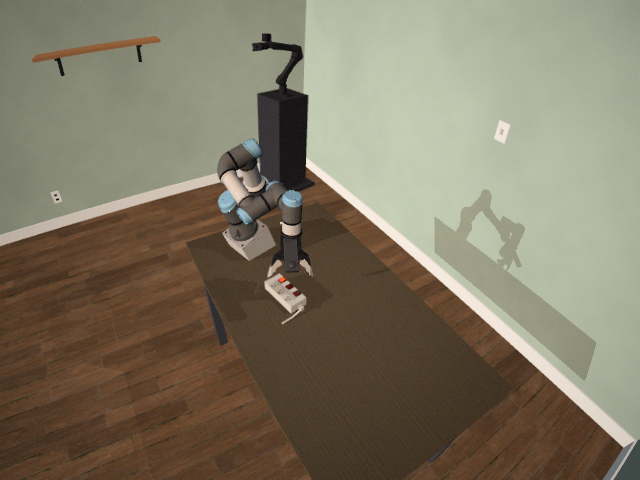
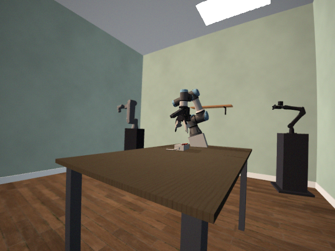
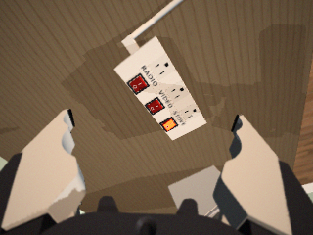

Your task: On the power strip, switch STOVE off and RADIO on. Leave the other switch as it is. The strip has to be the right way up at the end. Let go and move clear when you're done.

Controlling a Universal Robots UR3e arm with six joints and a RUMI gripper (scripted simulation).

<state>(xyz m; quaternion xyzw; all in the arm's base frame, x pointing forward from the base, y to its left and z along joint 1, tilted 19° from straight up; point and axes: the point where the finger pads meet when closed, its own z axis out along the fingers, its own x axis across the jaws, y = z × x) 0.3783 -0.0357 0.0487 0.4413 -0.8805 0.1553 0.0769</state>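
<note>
A white power strip (image 1: pixel 285 292) (image 2: pixel 181 147) (image 3: pixel 161 94) lies face up on the dark table (image 1: pixel 361 351) (image 2: pixel 162 175) near the robot base. Its cord (image 3: pixel 154 22) (image 1: pixel 292 316) points away from the base. It has three rocker switches. The STOVE switch (image 3: pixel 169 124) (image 1: pixel 281 279) glows orange. The VIDEO switch (image 3: pixel 154 105) and the RADIO switch (image 3: pixel 137 84) are dark red. My gripper (image 3: pixel 154 113) (image 1: pixel 290 272) (image 2: pixel 180 127) is open and empty. It hangs well above the strip's STOVE end, fingers pointing down.
The grey robot base (image 1: pixel 249 240) (image 2: pixel 198 140) (image 3: pixel 196 188) stands on the table just behind the strip. Black pedestals with camera arms (image 1: pixel 282 136) (image 2: pixel 292 159) (image 2: pixel 133 137) stand on the floor beyond the table.
</note>
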